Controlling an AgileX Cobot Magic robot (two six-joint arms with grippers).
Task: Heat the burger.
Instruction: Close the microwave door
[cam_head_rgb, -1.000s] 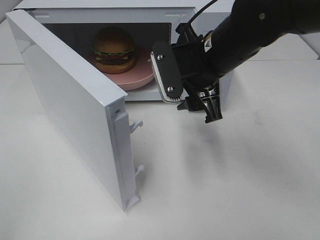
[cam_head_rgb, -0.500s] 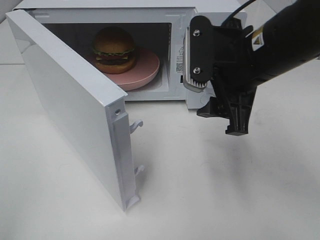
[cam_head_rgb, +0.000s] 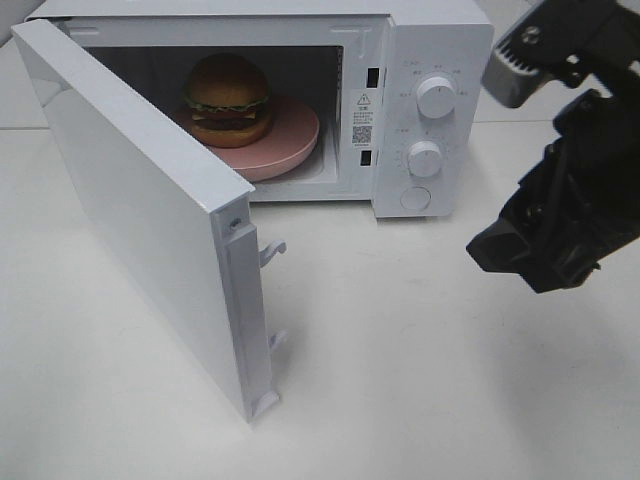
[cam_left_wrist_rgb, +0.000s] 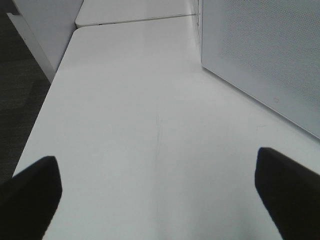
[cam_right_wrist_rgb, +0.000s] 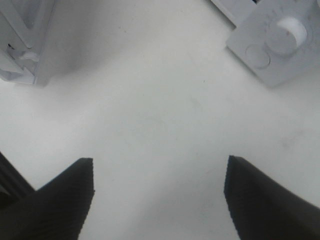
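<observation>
The burger (cam_head_rgb: 228, 98) sits on a pink plate (cam_head_rgb: 290, 140) inside the microwave (cam_head_rgb: 440, 30), around the middle of the cavity, and the door (cam_head_rgb: 130, 200) stands swung wide toward the near left; so by my reckoning the loading is done and shutting the door and setting a knob (cam_head_rgb: 437, 97) are what is left. My right pincer (cam_right_wrist_rgb: 159, 162) hangs released over bare tabletop (cam_head_rgb: 420, 360), to the right of the control panel, with nothing between its fingers; my left pincer (cam_left_wrist_rgb: 156, 160) is likewise spread and empty, low over the tabletop just beside the microwave's meshed side. The main risk I see is the push on the door; a hard or off-centre shove could slide the light microwave across the smooth top, or bring the two latch hooks (cam_head_rgb: 272, 250) in crooked so they do not catch. The plate's near rim lies close to the cavity's sill, and I cannot tell whether it overhangs; if it does, the door would strike it. The right arm hangs near the knobs and could nudge one. Room is generous; the door's arc over the near tabletop is open, and the right side is bare.
</observation>
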